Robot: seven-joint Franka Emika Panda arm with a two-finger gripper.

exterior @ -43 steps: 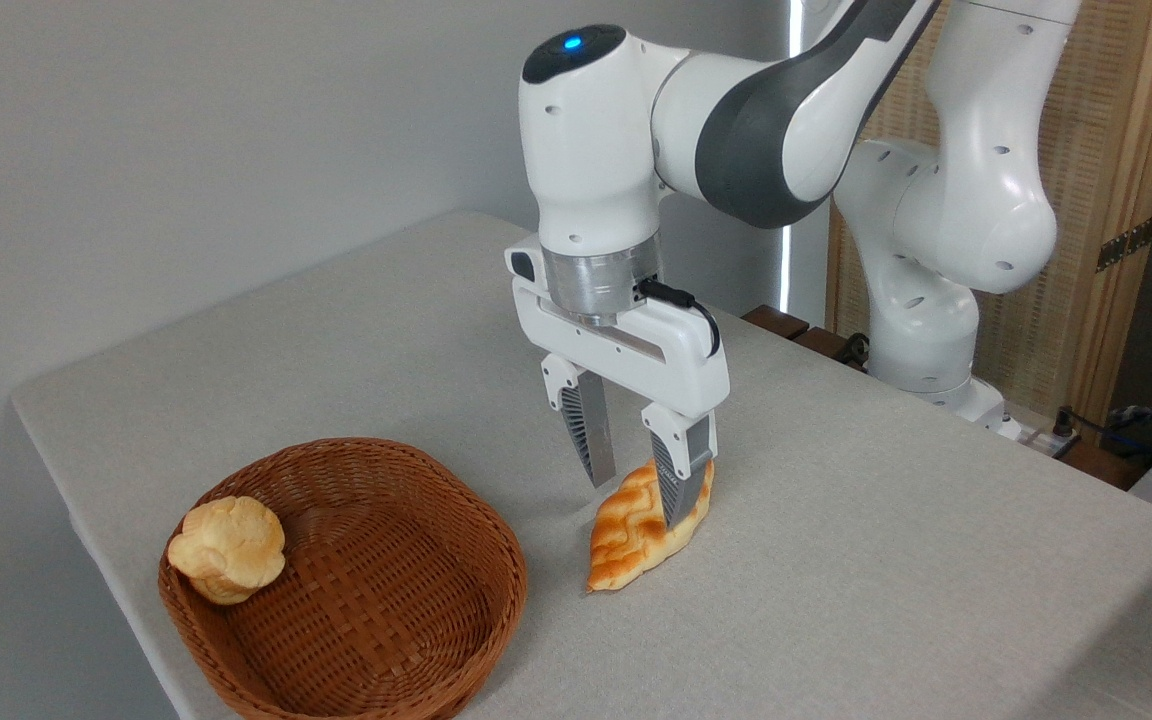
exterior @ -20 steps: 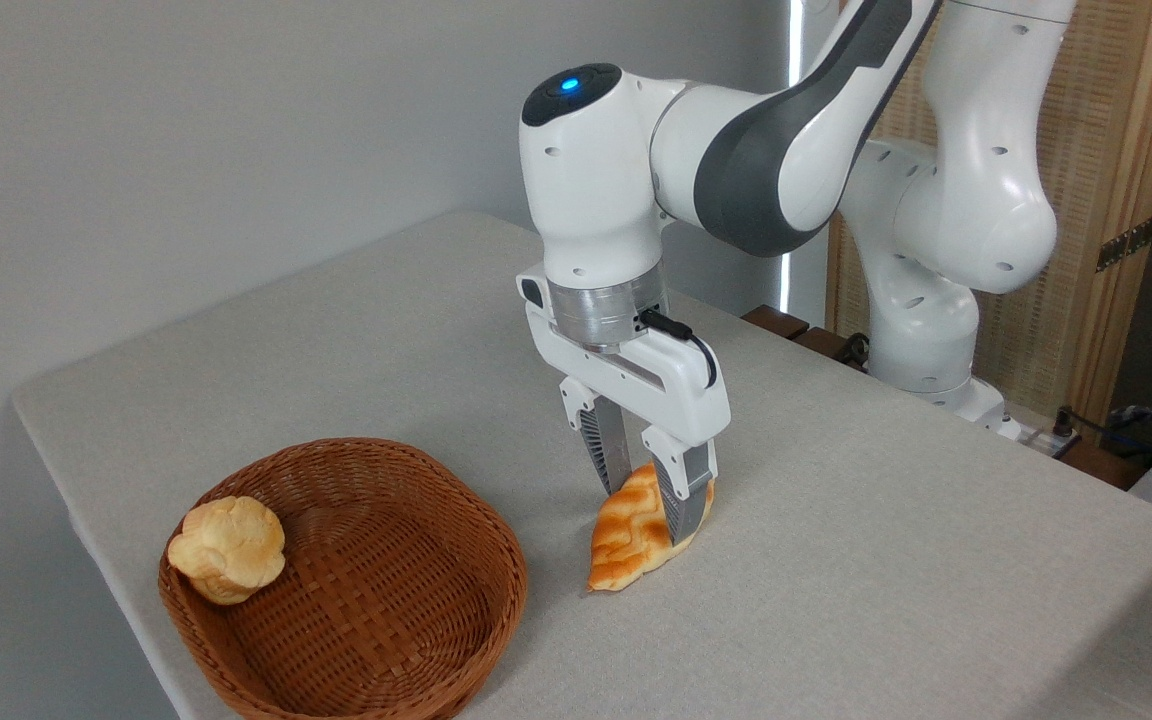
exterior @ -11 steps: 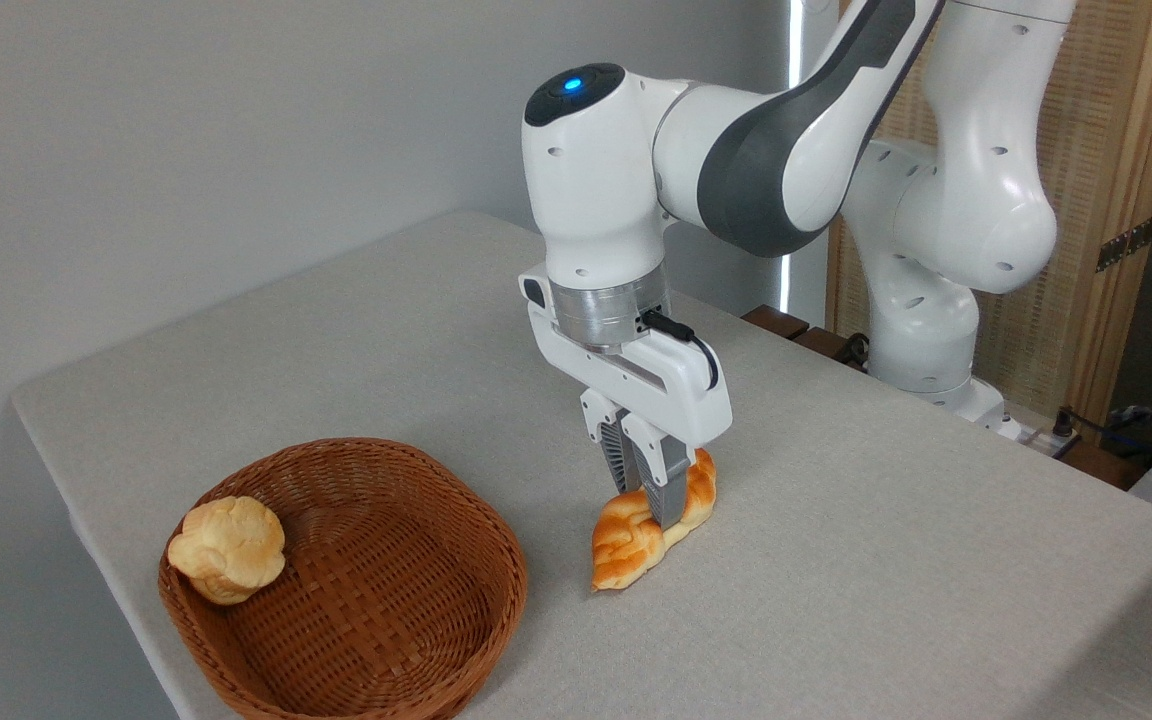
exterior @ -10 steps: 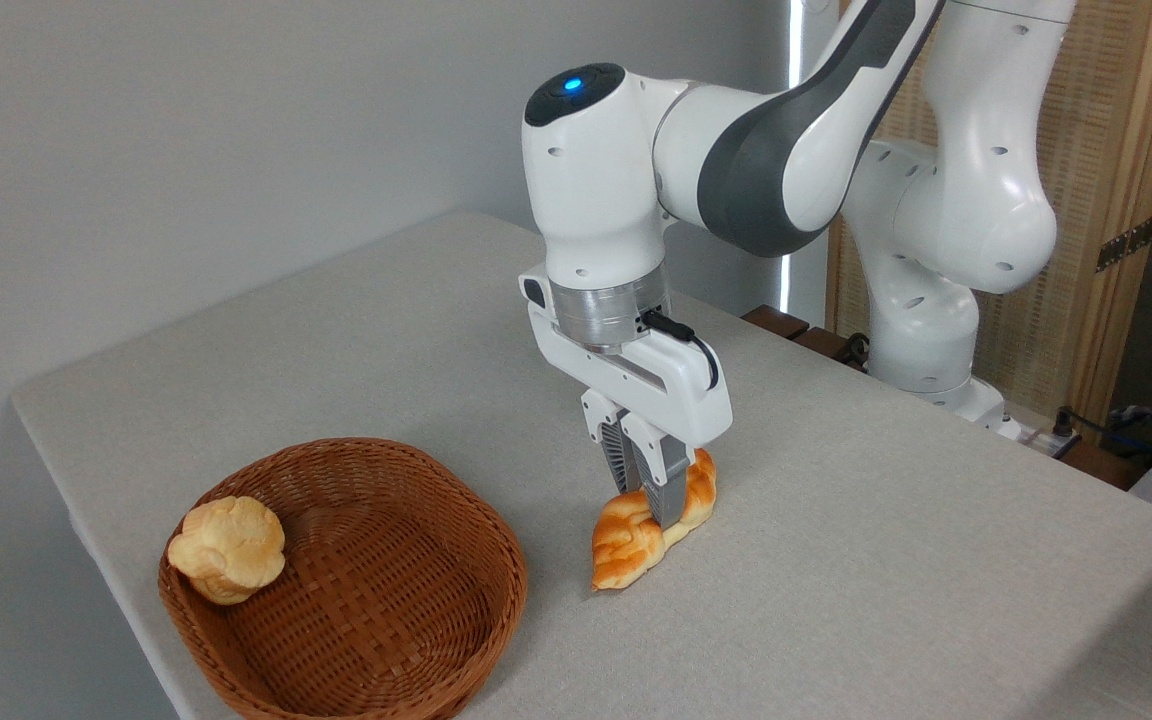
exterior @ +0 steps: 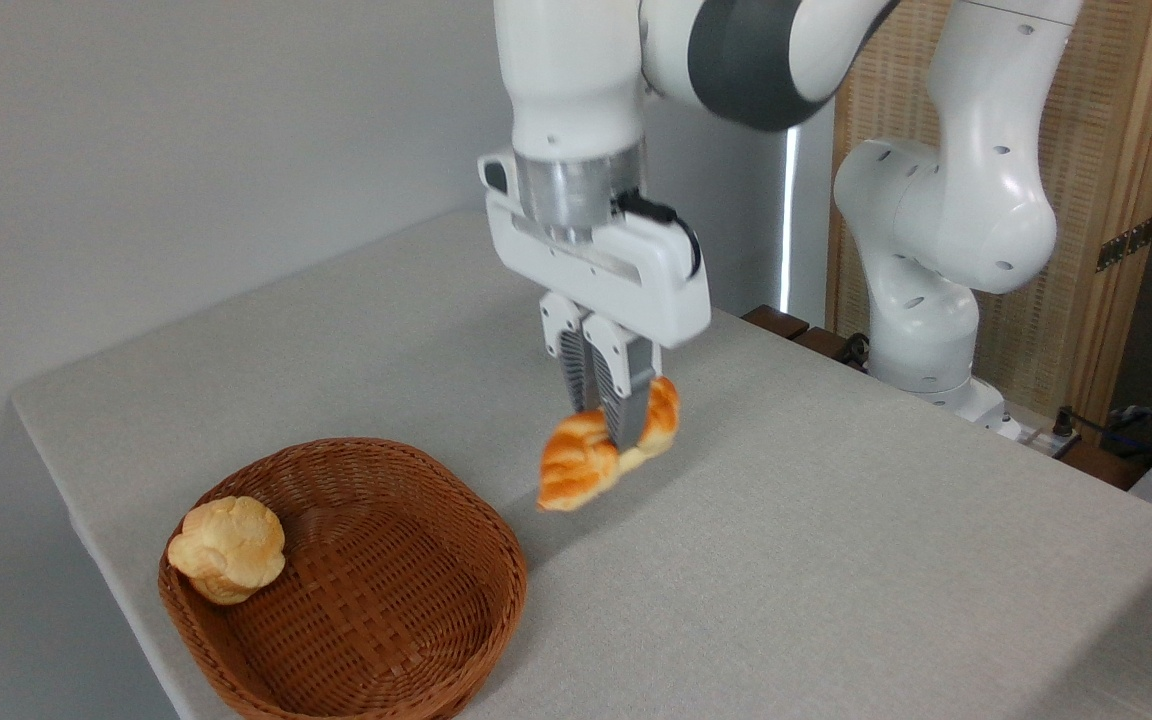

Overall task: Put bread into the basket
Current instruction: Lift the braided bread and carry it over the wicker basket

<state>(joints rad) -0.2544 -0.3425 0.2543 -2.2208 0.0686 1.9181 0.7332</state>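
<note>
The braided golden-orange bread (exterior: 581,462) hangs in the air above the table, squeezed at its middle, its pointed end drooping toward lower left. My gripper (exterior: 608,432) is shut on it, fingers pointing straight down. The reddish-brown wicker basket (exterior: 406,640) sits on the table at lower left, a short way left of and below the loaf. The image of the loaf and gripper is slightly blurred.
A round pale-yellow bun (exterior: 227,548) rests against the basket's left inner wall. The grey cloth-covered table (exterior: 836,560) ends close to the basket at left and front. The arm's base (exterior: 936,260) stands at the back right before a wooden screen.
The open fingers came down around the loaf and shut on its middle. The gripper has since risen and shifted left, lifting the bread off the table.
</note>
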